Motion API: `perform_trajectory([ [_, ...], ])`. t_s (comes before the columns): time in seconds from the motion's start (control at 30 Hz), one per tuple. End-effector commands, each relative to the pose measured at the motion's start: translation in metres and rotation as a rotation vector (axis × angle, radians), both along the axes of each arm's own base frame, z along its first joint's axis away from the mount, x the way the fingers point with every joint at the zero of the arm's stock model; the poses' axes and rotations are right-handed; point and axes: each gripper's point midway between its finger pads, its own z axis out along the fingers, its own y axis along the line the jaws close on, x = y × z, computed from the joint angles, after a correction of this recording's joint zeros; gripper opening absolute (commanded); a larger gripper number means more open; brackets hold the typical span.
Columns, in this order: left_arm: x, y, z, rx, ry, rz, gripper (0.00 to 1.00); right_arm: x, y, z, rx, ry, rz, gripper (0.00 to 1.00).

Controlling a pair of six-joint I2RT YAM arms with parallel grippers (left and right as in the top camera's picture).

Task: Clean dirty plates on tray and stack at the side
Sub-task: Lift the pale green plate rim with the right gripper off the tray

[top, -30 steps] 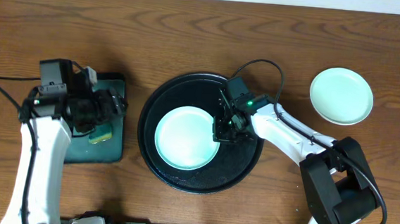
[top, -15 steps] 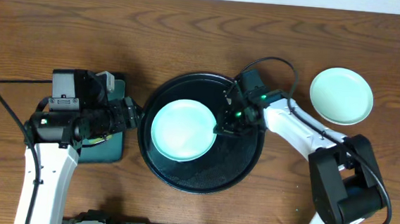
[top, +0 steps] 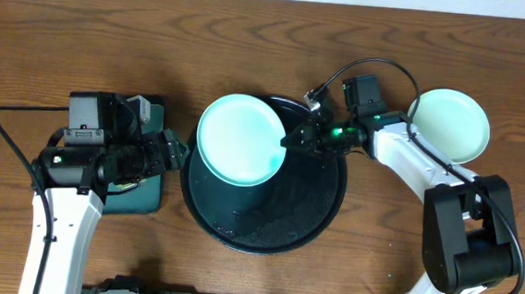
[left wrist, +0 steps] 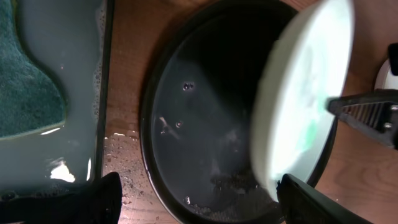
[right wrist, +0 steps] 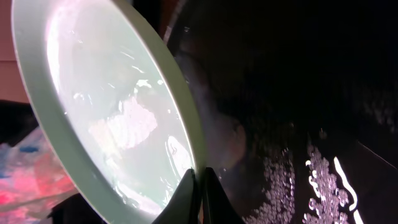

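At the far left of the wooden table [top: 252,35], the left arm [top: 54,216] reaches over a shallow dark green basin [top: 140,200]. The left wrist view shows cloudy, soapy water [left wrist: 68,74] in that basin, with a green sponge [left wrist: 25,68] lying in it at the far side. The left gripper [top: 171,150] hangs just past the basin's right edge, near the rim of the tray. Its two fingers [left wrist: 106,199] stand wide apart with nothing between them.

Next comes the round black tray [top: 277,208]. Its floor is wet, with droplets, a few small specks and a patch of foam near the near rim [left wrist: 224,183].

Over the tray's upper left part sits the mint green plate [top: 237,138], tipped up steeply rather than lying flat. From above it covers part of the tray's rim. In the left wrist view the plate [left wrist: 305,93] stands almost on edge, its upper face turned toward that camera. Whether its low edge touches the tray cannot be told. In the right wrist view, the plate's face [right wrist: 106,112] is wet and streaked with bubbles.

The right gripper [top: 291,142] is clamped on the plate's right rim, its fingers [right wrist: 188,196] pinched together over the edge. The right arm [top: 410,162] stretches back toward the right.

Farthest right, well apart from the tray, a second mint plate [top: 449,125] lies flat on the table.
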Motion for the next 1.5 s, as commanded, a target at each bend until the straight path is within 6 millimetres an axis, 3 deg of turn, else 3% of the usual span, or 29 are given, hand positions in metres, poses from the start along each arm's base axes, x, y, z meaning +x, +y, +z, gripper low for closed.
perform_trajectory([
  [0.0, 0.000, -0.003, 0.007, -0.004, -0.019, -0.024, 0.81, 0.003, -0.002, 0.016, 0.087, -0.059, 0.044, 0.02],
  [0.23, 0.000, -0.003, 0.007, -0.003, -0.015, -0.024, 0.81, 0.020, -0.021, 0.023, -0.045, -0.213, -0.005, 0.02],
  [0.47, 0.000, -0.003, 0.007, -0.003, -0.016, -0.024, 0.81, 0.026, -0.073, 0.039, -0.440, -0.404, -0.108, 0.02],
  [0.53, 0.000, -0.002, 0.006, 0.001, -0.016, -0.022, 0.81, 0.022, -0.093, 0.052, -0.616, -0.485, -0.141, 0.02],
  [0.67, 0.000, 0.002, 0.005, 0.024, -0.013, -0.010, 0.81, 0.013, -0.109, 0.074, -0.852, -0.613, -0.169, 0.02],
  [1.0, 0.000, 0.002, 0.005, 0.025, -0.013, -0.010, 0.81, -0.002, -0.101, 0.103, -1.244, -0.884, -0.096, 0.01],
  [1.27, 0.001, 0.005, 0.002, 0.043, -0.006, -0.001, 0.81, -0.013, -0.092, 0.146, -1.552, -1.136, -0.039, 0.01],
  [1.47, 0.002, 0.006, -0.001, 0.043, 0.005, -0.001, 0.81, -0.026, -0.071, 0.182, -1.717, -1.312, 0.005, 0.01],
])
